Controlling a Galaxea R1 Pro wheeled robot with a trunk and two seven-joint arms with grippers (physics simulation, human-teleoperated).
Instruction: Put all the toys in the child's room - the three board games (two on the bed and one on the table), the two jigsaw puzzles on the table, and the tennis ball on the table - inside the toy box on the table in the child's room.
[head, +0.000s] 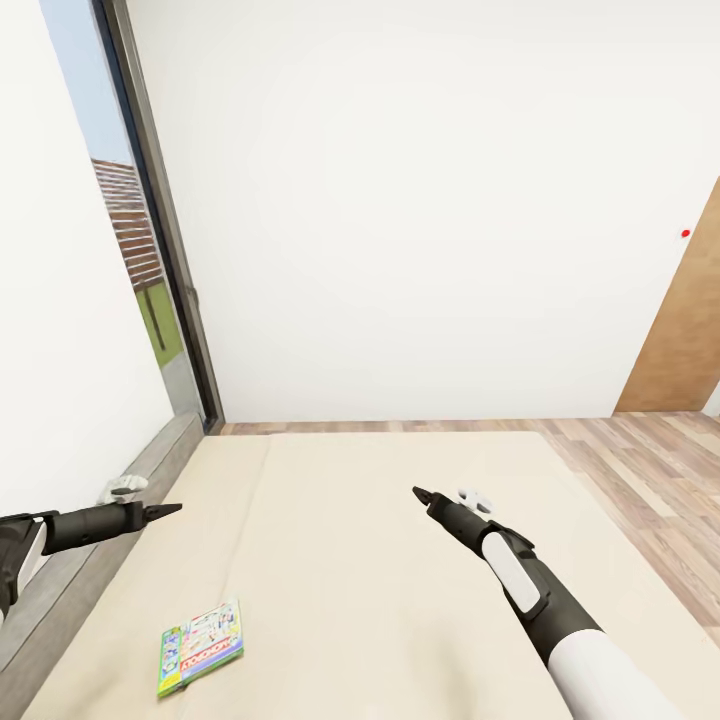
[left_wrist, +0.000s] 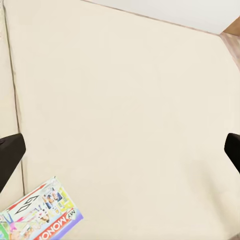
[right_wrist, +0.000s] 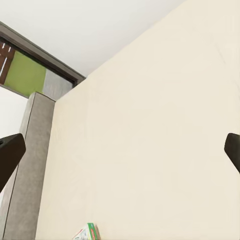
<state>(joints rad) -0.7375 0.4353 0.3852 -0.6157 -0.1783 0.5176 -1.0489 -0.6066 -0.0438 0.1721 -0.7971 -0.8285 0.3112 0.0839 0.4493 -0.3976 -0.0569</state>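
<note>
One board game (head: 200, 645), a flat box with a green edge and colourful print, lies flat on the beige mattress of the bed (head: 380, 590) near its front left. It also shows in the left wrist view as the board game (left_wrist: 40, 216), and its corner (right_wrist: 87, 233) peeks into the right wrist view. My left gripper (head: 165, 511) hovers open above the bed's left side, beyond the game, its dark fingers (left_wrist: 10, 152) spread wide. Over the middle of the mattress my right gripper (head: 420, 493) is open too, fingers (right_wrist: 10, 154) far apart, holding nothing. The table and toy box are out of view.
A low grey headboard (head: 140, 475) runs along the bed's left side under a white wall. A dark-framed window (head: 140, 260) stands at the far left. Wood floor (head: 640, 470) and a brown door (head: 685, 330) lie to the right.
</note>
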